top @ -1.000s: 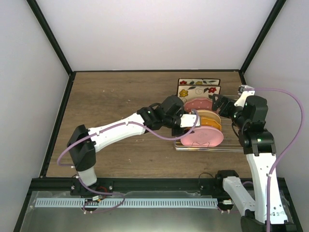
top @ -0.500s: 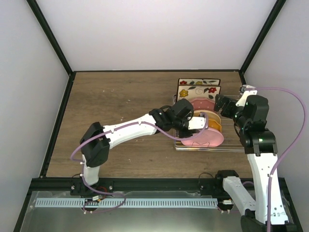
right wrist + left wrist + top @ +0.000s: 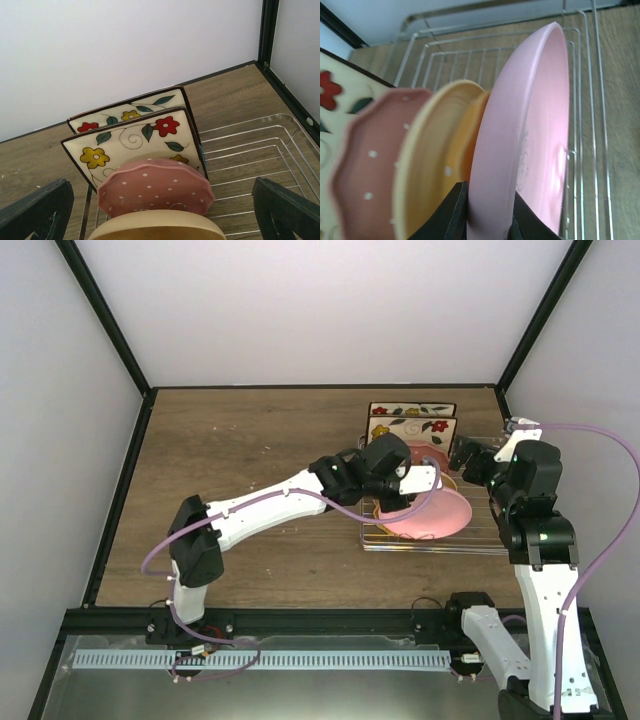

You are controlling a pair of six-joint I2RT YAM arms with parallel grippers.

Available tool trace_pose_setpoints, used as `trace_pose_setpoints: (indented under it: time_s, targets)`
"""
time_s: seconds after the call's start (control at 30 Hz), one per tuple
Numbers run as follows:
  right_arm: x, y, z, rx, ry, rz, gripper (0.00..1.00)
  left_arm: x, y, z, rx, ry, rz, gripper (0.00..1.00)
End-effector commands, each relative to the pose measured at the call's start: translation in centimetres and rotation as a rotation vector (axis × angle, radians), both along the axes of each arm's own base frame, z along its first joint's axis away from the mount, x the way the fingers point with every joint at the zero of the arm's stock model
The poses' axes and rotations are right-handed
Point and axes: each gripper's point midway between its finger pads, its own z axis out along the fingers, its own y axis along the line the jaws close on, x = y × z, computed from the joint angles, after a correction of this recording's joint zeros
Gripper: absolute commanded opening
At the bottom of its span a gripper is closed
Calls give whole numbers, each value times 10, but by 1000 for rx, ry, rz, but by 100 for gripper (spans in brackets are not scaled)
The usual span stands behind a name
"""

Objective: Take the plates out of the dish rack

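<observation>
Overhead camera looks down on the whole counter [image 3: 230, 450]. Close wrist cameras look past the left claw [image 3: 487, 217] and right claw [image 3: 160, 210]; all share the dish rack [image 3: 485, 532].

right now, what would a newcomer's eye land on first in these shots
The big pink plate, tilted in the dish rack at the right side of the table, with the left gripper clamped on its rim. Behind it stand a yellow plate and a dotted dark pink plate, then two square flowered plates upright at the rack's far end. The right gripper hovers open beside them, holding nothing.
</observation>
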Motion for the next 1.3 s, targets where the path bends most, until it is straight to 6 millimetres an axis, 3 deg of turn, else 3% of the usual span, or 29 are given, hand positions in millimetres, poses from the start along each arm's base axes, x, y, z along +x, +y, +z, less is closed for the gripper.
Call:
trace_pose_setpoints:
  time_s: [0.0,0.33,0.5,0.6,0.7,0.9,1.0,1.07,1.17,1.27]
  targets:
    - [-5,-6,18,-17,-44,-25,100,8,4,58,-81,-75,60,4]
    - [3,-7,25,-8,-79,-35,100,0,52,158,-226,-157,139,4]
    - [7,-9,37,6,-117,-53,100,3,89,180,-238,-163,204,4]
    - [8,-11,52,28,-168,-69,100,28,126,174,-203,-162,297,4]
    - [8,-13,67,44,-219,-83,100,70,181,171,-208,-113,446,4]
    - [20,-13,68,54,-221,-88,100,169,332,146,-275,34,855,4]
    - [27,-10,66,68,-210,-77,100,212,420,103,-371,237,1107,4]
    - [29,-9,65,74,-208,-73,100,225,459,71,-459,397,1219,4]
    - [30,-9,65,78,-205,-71,100,233,496,27,-600,570,1328,4]
    - [30,-8,65,76,-194,-70,100,234,513,-6,-697,663,1401,4]
